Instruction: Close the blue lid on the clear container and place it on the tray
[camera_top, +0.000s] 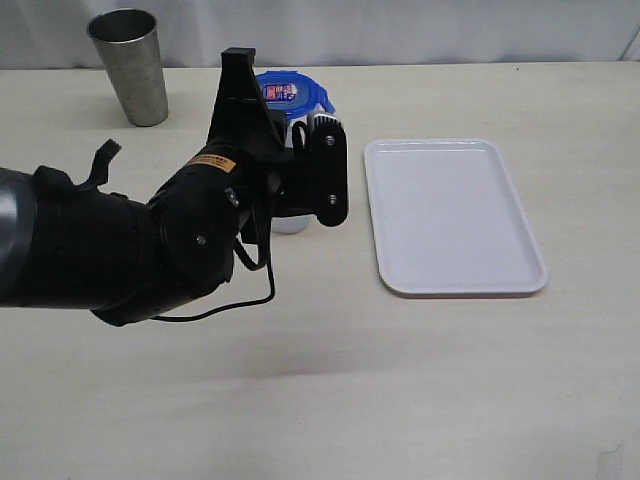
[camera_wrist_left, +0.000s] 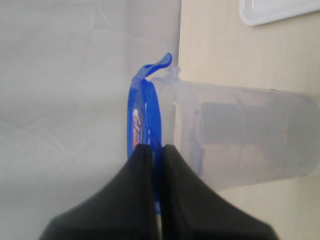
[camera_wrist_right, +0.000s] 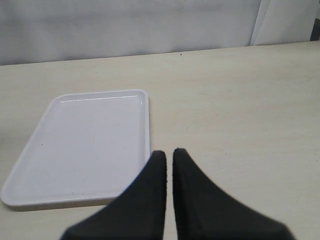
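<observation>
Pinching the small rounded-square blue plastic lid (camera_wrist_left: 142, 110) by its edge, the left gripper (camera_wrist_left: 156, 148) holds it at the rim of the tall clear plastic container (camera_wrist_left: 250, 135). That container stands on the table just left of the flat white rectangular tray (camera_top: 450, 215). The right gripper (camera_wrist_right: 169, 156) is clenched on nothing near the tray's edge.

On the bench (camera_top: 400, 380), the container (camera_top: 290, 222) stands at centre with the lid (camera_top: 290, 92) at its mouth, the left hand (camera_wrist_left: 154, 150) pinching the lid's edge. The tray (camera_top: 455, 215) lies to its right, apart from it. The cup (camera_top: 128, 65) stands behind, to the left. The right hand (camera_wrist_right: 169, 155) hangs beside the tray.
</observation>
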